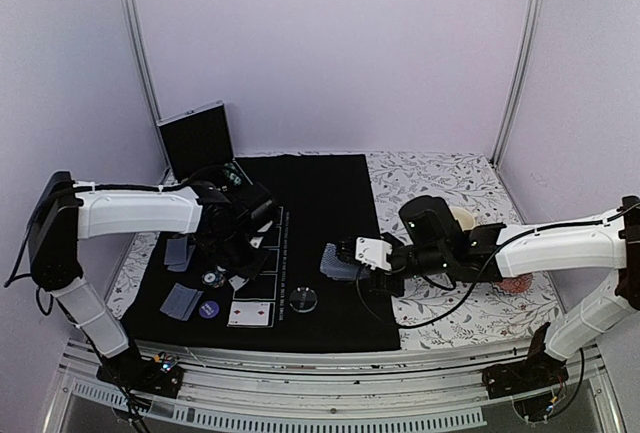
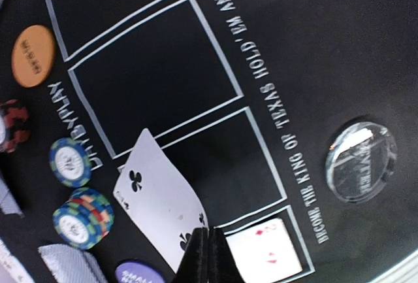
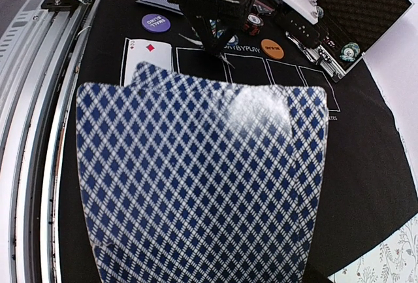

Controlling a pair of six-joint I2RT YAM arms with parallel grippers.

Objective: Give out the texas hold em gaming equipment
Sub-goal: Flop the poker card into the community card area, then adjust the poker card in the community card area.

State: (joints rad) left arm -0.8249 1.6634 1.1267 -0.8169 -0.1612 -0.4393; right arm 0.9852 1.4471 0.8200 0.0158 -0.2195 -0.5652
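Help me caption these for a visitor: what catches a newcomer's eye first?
The stack of blue lattice-backed cards held in the right hand fills its wrist view, above the black mat's right part. At the mat's left, the left hand pinches a face-up club card over the printed boxes, striped chips beside it.

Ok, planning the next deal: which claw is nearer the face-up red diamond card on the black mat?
Left. The left claw hovers just beside the face-up red diamond card, pinching a white clubs card; the right claw sits farther right, holding blue lattice-backed cards.
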